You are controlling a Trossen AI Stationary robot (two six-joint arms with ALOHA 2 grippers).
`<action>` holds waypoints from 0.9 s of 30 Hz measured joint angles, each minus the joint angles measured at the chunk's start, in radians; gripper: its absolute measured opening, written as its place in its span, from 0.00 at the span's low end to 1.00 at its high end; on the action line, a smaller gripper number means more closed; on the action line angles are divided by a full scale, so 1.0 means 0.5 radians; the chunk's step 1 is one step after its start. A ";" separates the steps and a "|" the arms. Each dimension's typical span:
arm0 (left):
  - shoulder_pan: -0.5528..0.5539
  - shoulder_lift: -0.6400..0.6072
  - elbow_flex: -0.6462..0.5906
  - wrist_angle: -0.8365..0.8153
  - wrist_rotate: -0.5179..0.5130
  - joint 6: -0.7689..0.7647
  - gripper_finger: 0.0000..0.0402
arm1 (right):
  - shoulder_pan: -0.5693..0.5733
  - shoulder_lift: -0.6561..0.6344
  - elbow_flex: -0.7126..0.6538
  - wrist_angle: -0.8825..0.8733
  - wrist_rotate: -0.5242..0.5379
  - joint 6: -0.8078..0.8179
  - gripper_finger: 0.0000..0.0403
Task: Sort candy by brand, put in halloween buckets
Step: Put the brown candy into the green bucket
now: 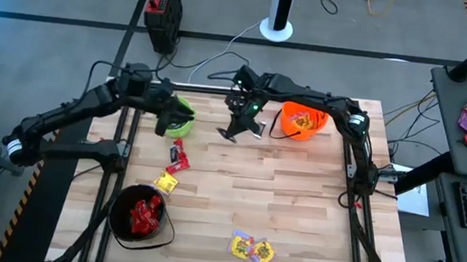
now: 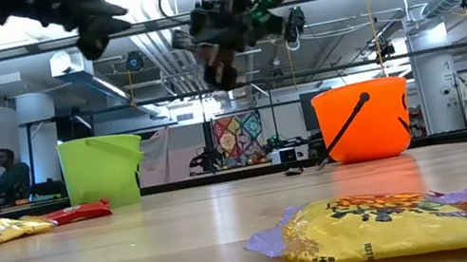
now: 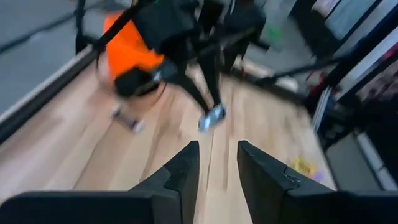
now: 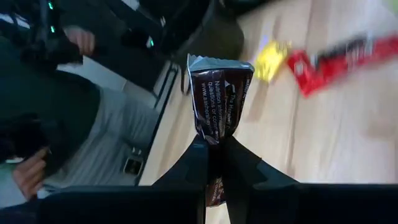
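The right gripper (image 4: 214, 163), upper centre, pinches a dark brown candy (image 4: 219, 93) aloft for bucket sorting, while the left gripper (image 3: 217, 163) hovers narrowly parted over the green bucket (image 1: 181, 117).

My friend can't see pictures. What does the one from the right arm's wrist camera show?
The right claw pinches a dark brown candy wrapper with white print, holding it up above the light wooden table. Farther off on the table lie a small yellow candy and a long red candy.
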 joint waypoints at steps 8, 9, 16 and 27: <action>-0.103 0.194 -0.058 0.464 0.045 -0.029 0.38 | 0.062 -0.009 0.000 0.506 -0.097 0.300 0.04; -0.119 0.220 -0.055 0.488 0.069 0.000 0.40 | 0.062 -0.010 0.000 0.531 -0.097 0.323 0.04; -0.141 0.340 -0.052 0.529 0.092 0.103 0.48 | 0.050 -0.009 0.000 0.596 -0.139 0.366 0.04; -0.148 0.502 -0.050 0.668 0.269 0.089 0.42 | 0.047 -0.009 0.000 0.762 -0.151 0.429 0.04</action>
